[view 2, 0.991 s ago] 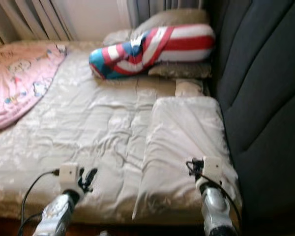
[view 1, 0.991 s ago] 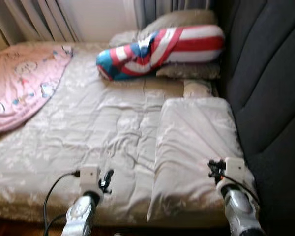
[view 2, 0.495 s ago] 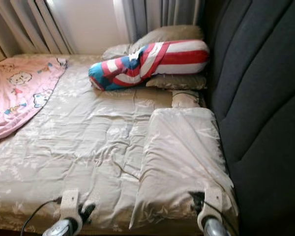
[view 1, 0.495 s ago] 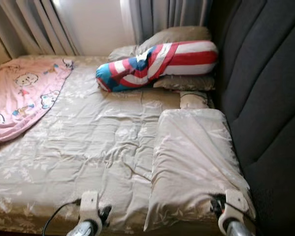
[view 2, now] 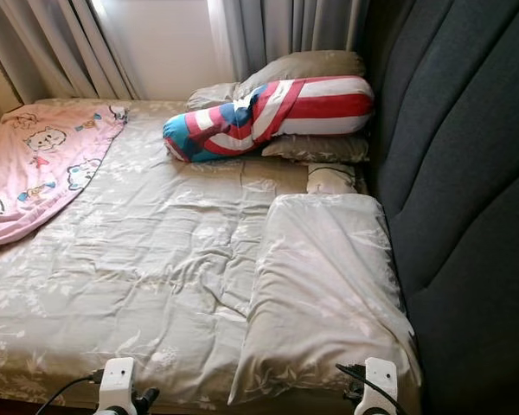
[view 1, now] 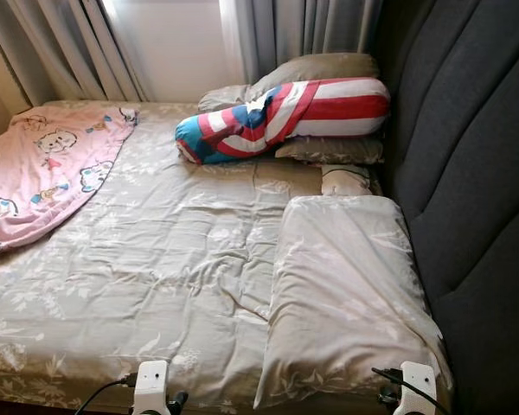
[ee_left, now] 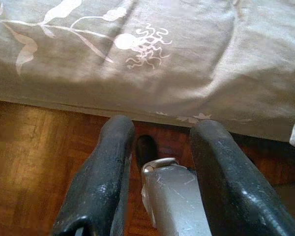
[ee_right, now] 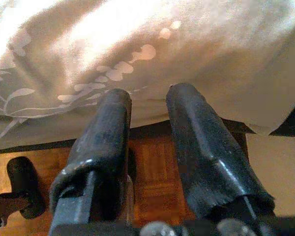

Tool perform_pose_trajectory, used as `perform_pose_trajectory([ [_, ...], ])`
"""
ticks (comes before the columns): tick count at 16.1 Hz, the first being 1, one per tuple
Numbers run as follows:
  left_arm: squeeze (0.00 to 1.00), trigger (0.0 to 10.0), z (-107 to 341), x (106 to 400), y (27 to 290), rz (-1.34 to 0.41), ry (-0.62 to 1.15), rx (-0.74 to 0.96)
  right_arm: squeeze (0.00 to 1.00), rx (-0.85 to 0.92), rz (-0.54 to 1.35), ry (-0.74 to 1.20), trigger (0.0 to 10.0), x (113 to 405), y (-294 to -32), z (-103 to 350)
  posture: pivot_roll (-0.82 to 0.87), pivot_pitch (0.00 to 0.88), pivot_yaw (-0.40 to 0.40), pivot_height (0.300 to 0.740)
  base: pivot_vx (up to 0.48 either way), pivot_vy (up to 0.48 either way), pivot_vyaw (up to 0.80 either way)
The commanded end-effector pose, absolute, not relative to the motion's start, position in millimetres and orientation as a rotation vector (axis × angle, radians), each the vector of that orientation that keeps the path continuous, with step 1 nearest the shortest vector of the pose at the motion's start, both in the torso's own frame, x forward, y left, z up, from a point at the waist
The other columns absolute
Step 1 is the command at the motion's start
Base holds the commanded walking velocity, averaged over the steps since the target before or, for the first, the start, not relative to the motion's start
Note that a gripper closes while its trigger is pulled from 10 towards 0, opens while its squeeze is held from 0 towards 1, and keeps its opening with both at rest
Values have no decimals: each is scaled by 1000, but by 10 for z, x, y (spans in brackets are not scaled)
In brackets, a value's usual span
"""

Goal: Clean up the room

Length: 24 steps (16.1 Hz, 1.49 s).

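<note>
A beige floral quilt (view 1: 164, 251) covers the bed, creased in the middle. A beige pillow (view 1: 342, 294) lies flat on its right side against the headboard. A red, white and blue striped bolster (view 1: 281, 117) rests on beige pillows (view 1: 316, 67) at the far end. A pink cartoon blanket (view 1: 43, 169) lies spread at the far left. My left gripper (ee_left: 162, 129) hangs open and holds nothing, just off the bed's near edge above the wood floor (ee_left: 29, 162). My right gripper (ee_right: 150, 96) is open too, below the near edge of the flat pillow.
A dark grey padded headboard (view 1: 467, 173) runs along the right. Grey curtains (view 1: 69, 47) and a pale wall stand behind the bed. A small beige cushion (view 1: 346, 180) sits between the flat pillow and the bolster. Part of my own leg (ee_left: 174, 201) shows below the left gripper.
Both arms have dropped back from over the quilt to the bed's near edge, sinking to the bottom of the eye views. The camera has tilted a little, and the picture is sharper.
</note>
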<state>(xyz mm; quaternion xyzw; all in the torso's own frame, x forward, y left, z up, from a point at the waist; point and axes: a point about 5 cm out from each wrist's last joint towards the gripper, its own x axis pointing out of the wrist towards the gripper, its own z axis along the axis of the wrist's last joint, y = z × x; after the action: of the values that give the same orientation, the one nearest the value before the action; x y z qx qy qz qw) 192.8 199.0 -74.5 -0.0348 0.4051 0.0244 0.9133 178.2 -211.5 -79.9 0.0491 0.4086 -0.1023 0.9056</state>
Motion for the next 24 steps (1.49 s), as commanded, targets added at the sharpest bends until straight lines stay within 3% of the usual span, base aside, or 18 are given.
perform_pose_trajectory([
  [1,0,10000,-782,1862,2014,69,867,-70,0,93,-190,856,10000,1766,-2057,-818,-31,29,13,740,0,0,0],
  [6,0,10000,-806,1796,2078,105,886,-87,0,103,-163,870,10000,1786,-1972,-827,-25,44,14,740,0,0,0],
  [17,0,10000,-809,1778,2126,136,890,-102,0,92,-142,917,10000,1671,-1939,-888,-22,62,15,740,0,204,0],
  [24,0,10000,-804,1788,2118,135,881,-107,0,84,-121,928,10000,1653,-1924,-898,-20,70,14,740,0,364,0],
])
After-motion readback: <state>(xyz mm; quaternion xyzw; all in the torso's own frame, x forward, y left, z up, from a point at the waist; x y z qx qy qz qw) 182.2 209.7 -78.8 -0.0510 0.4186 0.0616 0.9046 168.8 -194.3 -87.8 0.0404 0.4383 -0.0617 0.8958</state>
